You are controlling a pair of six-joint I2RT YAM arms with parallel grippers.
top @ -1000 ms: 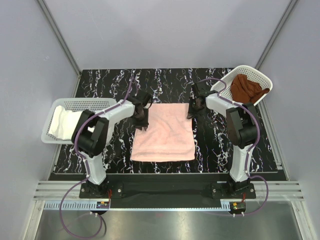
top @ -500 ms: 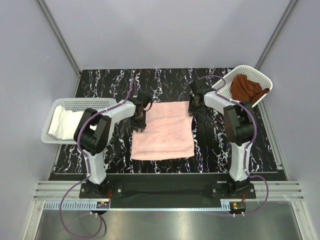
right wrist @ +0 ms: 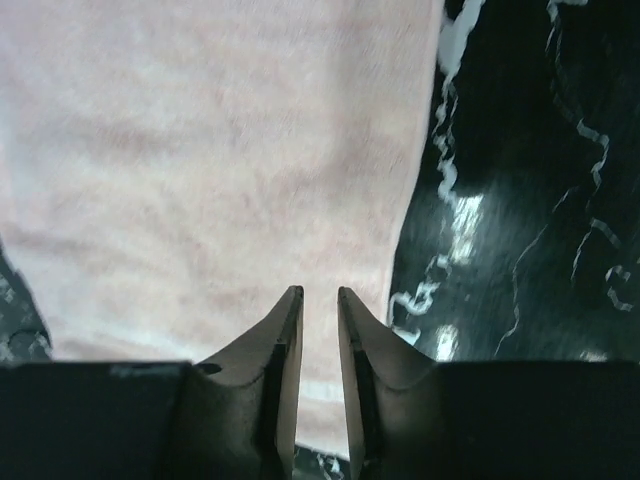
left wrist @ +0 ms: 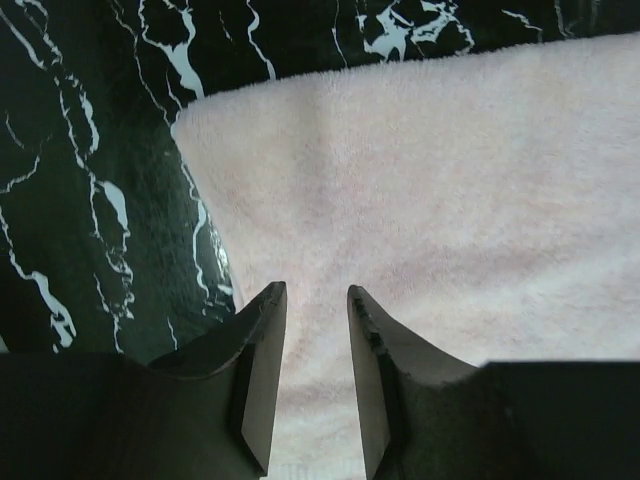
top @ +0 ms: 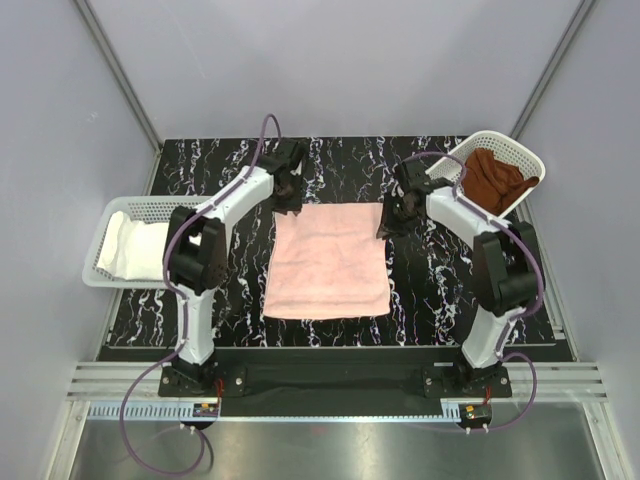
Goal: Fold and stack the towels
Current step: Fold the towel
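A pale pink towel (top: 327, 262) lies flat and squarish in the middle of the black marble table. My left gripper (top: 288, 196) hovers at its far left corner, jaws open with nothing between them; in the left wrist view the gripper (left wrist: 314, 292) sits over the pink towel (left wrist: 450, 180) near its left edge. My right gripper (top: 391, 216) is at the far right corner, jaws a little open and empty; the right wrist view shows this gripper (right wrist: 319, 292) above the pink towel (right wrist: 200, 150) near its right edge. A white towel (top: 125, 245) and a rust-brown towel (top: 495, 175) lie in baskets.
A white mesh basket (top: 165, 205) holding the white towel stands at the table's left edge. A second mesh basket (top: 500, 137), tilted, holds the brown towel at the far right corner. Grey walls enclose the table on three sides.
The left gripper has moved from the towel's left edge out to its far left corner. The right gripper's jaws have parted a little. The pink towel now lies flatter.
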